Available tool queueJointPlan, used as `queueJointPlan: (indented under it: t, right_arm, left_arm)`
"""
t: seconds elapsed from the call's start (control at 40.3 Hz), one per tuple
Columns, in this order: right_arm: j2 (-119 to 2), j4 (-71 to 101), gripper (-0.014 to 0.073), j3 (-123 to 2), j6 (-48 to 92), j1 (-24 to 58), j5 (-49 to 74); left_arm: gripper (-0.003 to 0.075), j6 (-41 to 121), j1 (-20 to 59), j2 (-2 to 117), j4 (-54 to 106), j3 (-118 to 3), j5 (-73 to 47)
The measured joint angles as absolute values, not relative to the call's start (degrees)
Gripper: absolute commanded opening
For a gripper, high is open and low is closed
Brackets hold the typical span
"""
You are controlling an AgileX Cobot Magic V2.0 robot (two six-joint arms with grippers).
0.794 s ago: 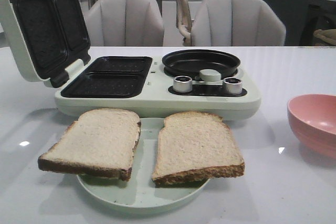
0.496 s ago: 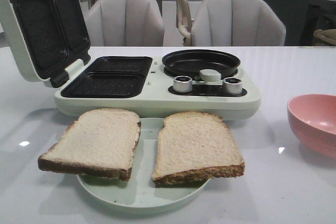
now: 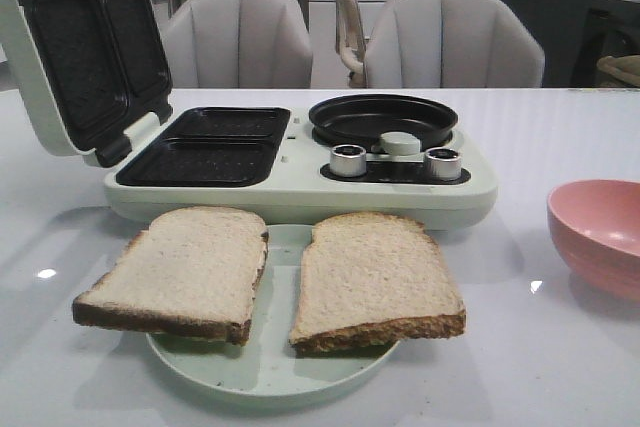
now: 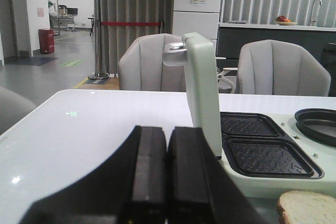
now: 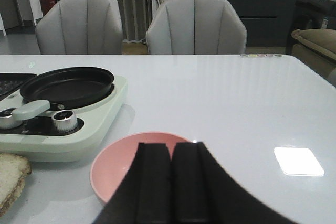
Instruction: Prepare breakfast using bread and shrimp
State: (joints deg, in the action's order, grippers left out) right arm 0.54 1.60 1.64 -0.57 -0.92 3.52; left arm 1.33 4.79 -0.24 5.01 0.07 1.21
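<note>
Two slices of bread lie side by side on a pale green plate (image 3: 265, 372) at the table's front: the left slice (image 3: 180, 267) and the right slice (image 3: 372, 275). A corner of bread shows in the left wrist view (image 4: 307, 207) and in the right wrist view (image 5: 10, 174). No shrimp is in view. My left gripper (image 4: 167, 150) is shut and empty, left of the breakfast maker. My right gripper (image 5: 172, 169) is shut and empty, just in front of the pink bowl (image 5: 123, 163). Neither gripper shows in the front view.
A pale green breakfast maker (image 3: 300, 182) stands behind the plate, its lid (image 3: 75, 47) raised at the left over two dark sandwich wells (image 3: 210, 145), with a round black pan (image 3: 383, 119) and two knobs at the right. The pink bowl (image 3: 600, 232) sits at the right. Grey chairs stand behind the table.
</note>
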Motion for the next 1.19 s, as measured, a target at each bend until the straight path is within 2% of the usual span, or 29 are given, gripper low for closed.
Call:
queueJointPlan:
  t: [0.248, 0.446, 0.645, 0.843, 1.19]
  right_arm:
    - [0.5, 1.6, 0.0034, 0.8, -0.6, -0.9, 3.2]
    - [0.5, 2.3, 0.0034, -9.6, -0.6, -0.9, 7.5]
    - [-1.4, 2.6, 0.0034, -22.6, -0.6, -0.9, 13.6]
    - [-11.8, 2.6, 0.0034, -34.6, -0.6, -0.9, 24.4]
    - [-28.8, 2.6, 0.0034, -37.2, -0.6, -0.9, 36.7]
  left_arm:
    - [0.0101, 1.3, 4.8, -0.2, 5.0, -0.1, 4.6]
    - [0.0101, 1.3, 4.8, -0.2, 2.6, -7.5, 2.8]
    - [0.0101, 1.3, 4.8, 0.4, -0.4, -21.6, -5.4]
    - [0.0101, 1.3, 4.8, 8.8, -0.6, -34.2, -17.4]
    - [0.0101, 1.3, 4.8, 23.6, -0.5, -37.5, -32.6]
